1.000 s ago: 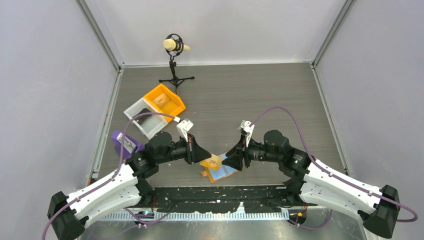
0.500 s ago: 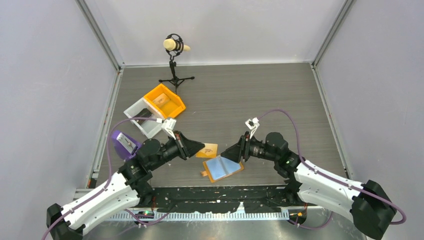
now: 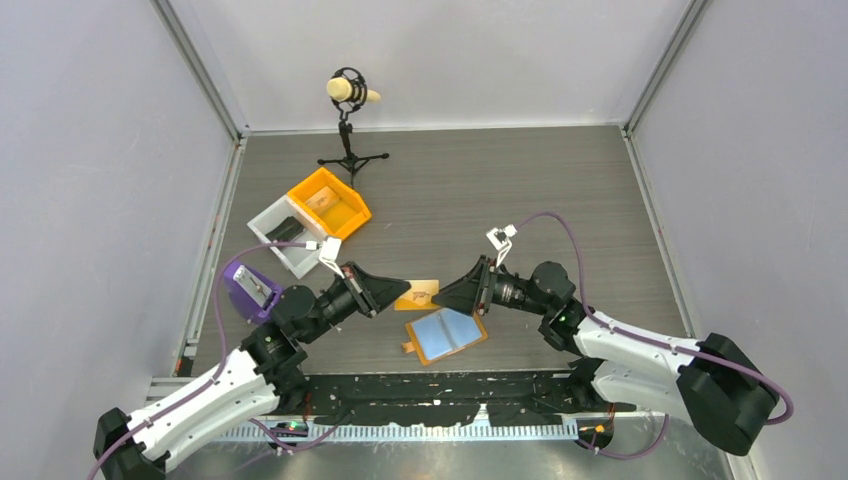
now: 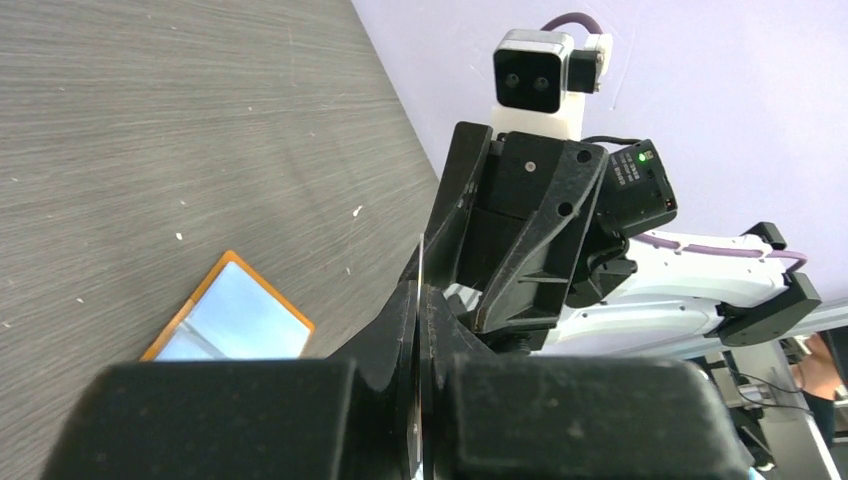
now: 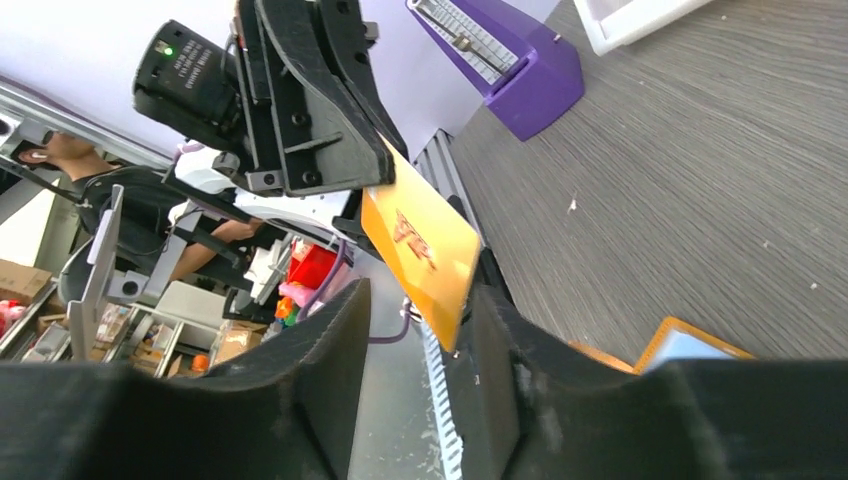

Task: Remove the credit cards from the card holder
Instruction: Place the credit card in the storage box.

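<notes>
The card holder (image 3: pixel 446 335) lies open on the table, light blue panels up with an orange rim. It also shows in the left wrist view (image 4: pixel 236 316) and the right wrist view (image 5: pixel 690 345). My left gripper (image 3: pixel 401 292) is shut on an orange credit card (image 3: pixel 418 295) with a red mark and holds it above the table, behind the holder. In the left wrist view the card (image 4: pixel 419 290) is edge-on between the jaws. My right gripper (image 3: pixel 452 298) is open, facing the card (image 5: pixel 420 245), whose near edge reaches the mouth of its fingers.
An orange bin (image 3: pixel 330 203) and a white bin (image 3: pixel 288 236) with a dark item stand at the back left. A purple object (image 3: pixel 250 288) stands by the left arm and shows in the right wrist view (image 5: pixel 510 60). A microphone on a tripod (image 3: pixel 350 95) stands at the back.
My left gripper carried the orange card a little up and toward the back. My right gripper moved a little toward the back and now faces the card, open.
</notes>
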You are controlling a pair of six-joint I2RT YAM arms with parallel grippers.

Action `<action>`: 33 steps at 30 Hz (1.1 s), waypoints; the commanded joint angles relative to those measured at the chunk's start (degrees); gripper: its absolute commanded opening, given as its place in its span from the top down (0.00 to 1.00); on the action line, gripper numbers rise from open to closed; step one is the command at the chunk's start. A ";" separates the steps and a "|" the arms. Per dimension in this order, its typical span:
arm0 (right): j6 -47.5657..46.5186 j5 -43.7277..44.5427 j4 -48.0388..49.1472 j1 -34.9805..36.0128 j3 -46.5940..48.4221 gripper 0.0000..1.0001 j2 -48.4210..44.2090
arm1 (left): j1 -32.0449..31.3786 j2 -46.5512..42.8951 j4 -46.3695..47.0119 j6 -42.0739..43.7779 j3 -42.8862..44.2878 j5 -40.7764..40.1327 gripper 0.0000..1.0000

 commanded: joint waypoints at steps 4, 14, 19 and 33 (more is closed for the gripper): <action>6.78 -1.79 14.23 -0.39 -0.06 0.84 3.57 | -0.05 0.74 7.17 -3.50 -1.64 3.18 0.99; 9.20 -12.23 15.08 -6.73 1.51 0.95 2.88 | -0.06 -7.96 -7.23 -1.50 -2.28 6.84 0.52; 8.94 -17.24 16.33 -6.92 2.42 0.95 3.81 | 0.03 -8.98 -14.39 0.81 0.71 8.05 0.52; 10.73 -20.82 19.52 -6.92 1.29 0.95 6.98 | 0.04 -2.97 -7.36 -1.68 1.74 11.45 0.76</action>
